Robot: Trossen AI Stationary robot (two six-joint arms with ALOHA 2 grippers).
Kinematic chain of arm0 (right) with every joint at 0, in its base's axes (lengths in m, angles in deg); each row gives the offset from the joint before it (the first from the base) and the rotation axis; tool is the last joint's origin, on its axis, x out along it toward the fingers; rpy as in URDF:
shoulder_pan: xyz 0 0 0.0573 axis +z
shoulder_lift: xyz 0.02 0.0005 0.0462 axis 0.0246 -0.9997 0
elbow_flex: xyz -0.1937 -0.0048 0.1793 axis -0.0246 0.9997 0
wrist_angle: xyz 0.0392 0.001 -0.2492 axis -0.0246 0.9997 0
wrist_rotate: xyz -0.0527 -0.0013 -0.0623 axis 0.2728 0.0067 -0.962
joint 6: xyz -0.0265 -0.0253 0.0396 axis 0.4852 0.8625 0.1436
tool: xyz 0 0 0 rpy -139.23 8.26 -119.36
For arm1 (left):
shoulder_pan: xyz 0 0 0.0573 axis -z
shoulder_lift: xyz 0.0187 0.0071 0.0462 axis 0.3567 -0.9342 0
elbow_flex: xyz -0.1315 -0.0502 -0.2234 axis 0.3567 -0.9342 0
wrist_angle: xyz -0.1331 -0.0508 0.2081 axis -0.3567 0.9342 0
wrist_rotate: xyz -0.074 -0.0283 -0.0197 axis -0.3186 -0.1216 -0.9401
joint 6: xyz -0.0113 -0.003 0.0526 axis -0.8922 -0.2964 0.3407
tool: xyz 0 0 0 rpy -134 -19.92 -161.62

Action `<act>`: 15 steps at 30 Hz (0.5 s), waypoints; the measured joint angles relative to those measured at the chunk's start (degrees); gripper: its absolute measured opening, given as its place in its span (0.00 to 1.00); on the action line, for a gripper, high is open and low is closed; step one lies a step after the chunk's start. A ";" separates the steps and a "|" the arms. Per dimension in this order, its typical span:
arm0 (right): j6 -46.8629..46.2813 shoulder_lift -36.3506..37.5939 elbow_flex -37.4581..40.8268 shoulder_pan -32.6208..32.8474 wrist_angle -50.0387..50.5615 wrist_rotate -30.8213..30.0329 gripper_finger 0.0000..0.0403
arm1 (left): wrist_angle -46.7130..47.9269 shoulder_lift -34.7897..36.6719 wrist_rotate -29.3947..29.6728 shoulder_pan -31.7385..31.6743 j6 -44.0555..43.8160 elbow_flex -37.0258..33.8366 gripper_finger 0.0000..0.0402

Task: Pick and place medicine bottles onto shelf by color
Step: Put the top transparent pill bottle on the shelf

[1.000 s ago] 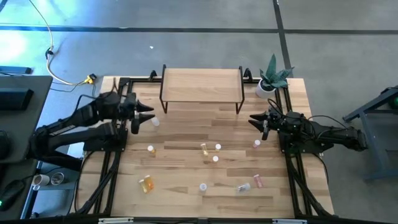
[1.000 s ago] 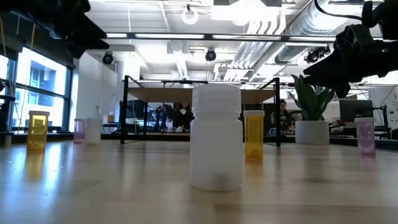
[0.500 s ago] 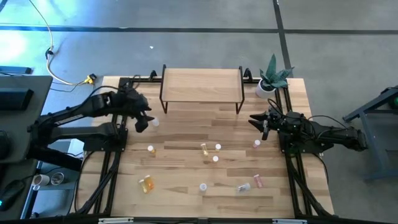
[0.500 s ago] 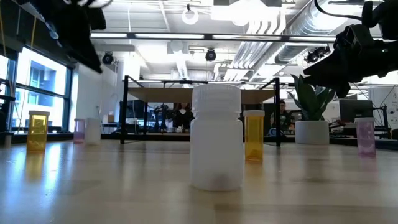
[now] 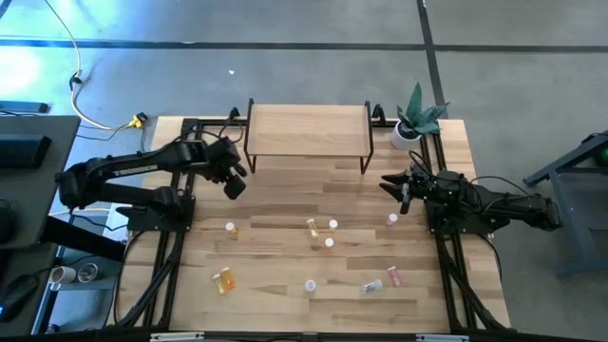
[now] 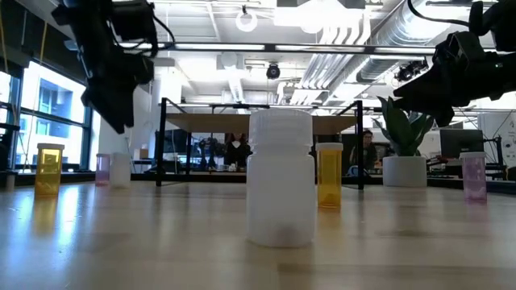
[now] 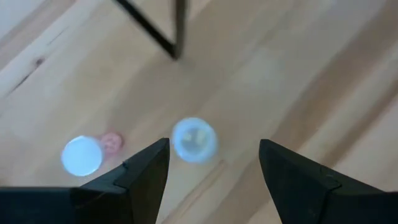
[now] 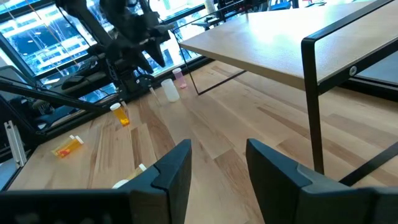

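The left hand (image 5: 234, 182) hovers over the bench (image 5: 285, 204) just off the shelf's (image 5: 309, 130) left front leg, fingers (image 7: 146, 171) spread apart and holding nothing; directly below them stands a clear bottle (image 7: 193, 139), with a pink bottle (image 7: 84, 154) just beside it. The shelf's top board is bare. The other bottles stand or lie on the bench in front of the shelf: an orange one (image 5: 231, 229) at left, a tipped yellow one (image 5: 224, 279) near the front, a small cluster (image 5: 323, 234) at centre. Farther right, a pink one (image 5: 391, 220) stands near the right hand (image 5: 388, 184), which waits above the bench, fingers (image 8: 171, 171) partly apart and empty.
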 joint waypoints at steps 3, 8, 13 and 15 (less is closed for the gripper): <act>0.00 0.01 -0.02 0.02 0.00 0.00 0.36 | 0.00 -2.29 2.33 -0.02 -1.87 0.00 0.59; 0.00 -0.01 0.00 0.02 -0.02 0.00 0.36 | -0.04 -4.91 2.69 0.00 -3.08 0.01 0.59; 0.00 0.00 -0.01 0.01 -0.02 0.00 0.36 | -0.09 -7.80 3.02 0.00 -3.45 0.00 0.59; 0.00 0.01 0.00 0.02 -0.02 0.00 0.36 | -0.25 -9.16 2.97 0.00 -3.43 0.00 0.59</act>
